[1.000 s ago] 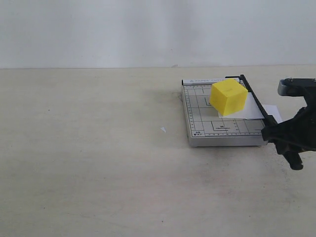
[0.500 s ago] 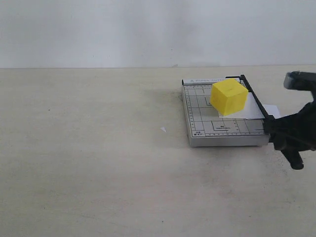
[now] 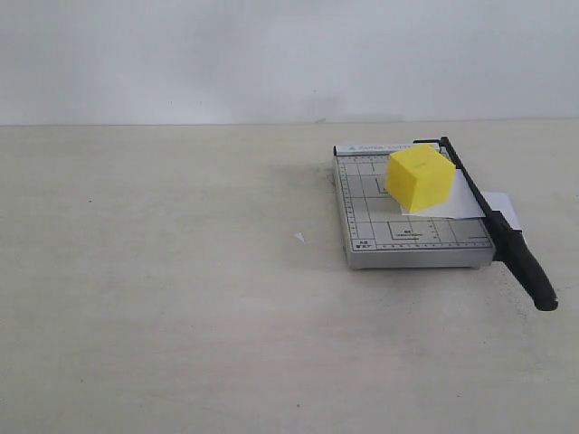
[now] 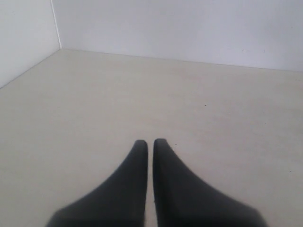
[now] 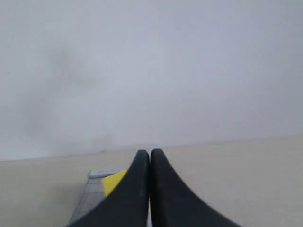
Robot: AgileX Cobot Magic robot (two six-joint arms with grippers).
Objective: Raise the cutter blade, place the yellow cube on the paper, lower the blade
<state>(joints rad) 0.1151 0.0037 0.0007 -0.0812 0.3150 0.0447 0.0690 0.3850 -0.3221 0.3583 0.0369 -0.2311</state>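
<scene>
The yellow cube (image 3: 418, 178) rests on the white paper (image 3: 469, 199), which lies on the grey gridded trimmer base (image 3: 403, 237). The black cutter blade (image 3: 493, 220) lies down flat along the base's right edge, its thick handle (image 3: 531, 273) sticking out past the front. Neither gripper shows in the exterior view. In the right wrist view my right gripper (image 5: 150, 153) is shut with nothing in it, and the cube (image 5: 113, 181) and the base (image 5: 87, 203) show behind its fingers. My left gripper (image 4: 150, 142) is shut and empty over bare table.
A small white scrap (image 3: 298, 237) lies on the beige table (image 3: 163, 298) left of the trimmer. A white wall (image 3: 271, 54) runs along the back edge, and the left wrist view shows a wall corner (image 4: 56, 28).
My right arm, which was at the blade handle by the trimmer's front right corner, has drawn away to the right and out of the exterior view. The blade, cube and paper have not moved.
</scene>
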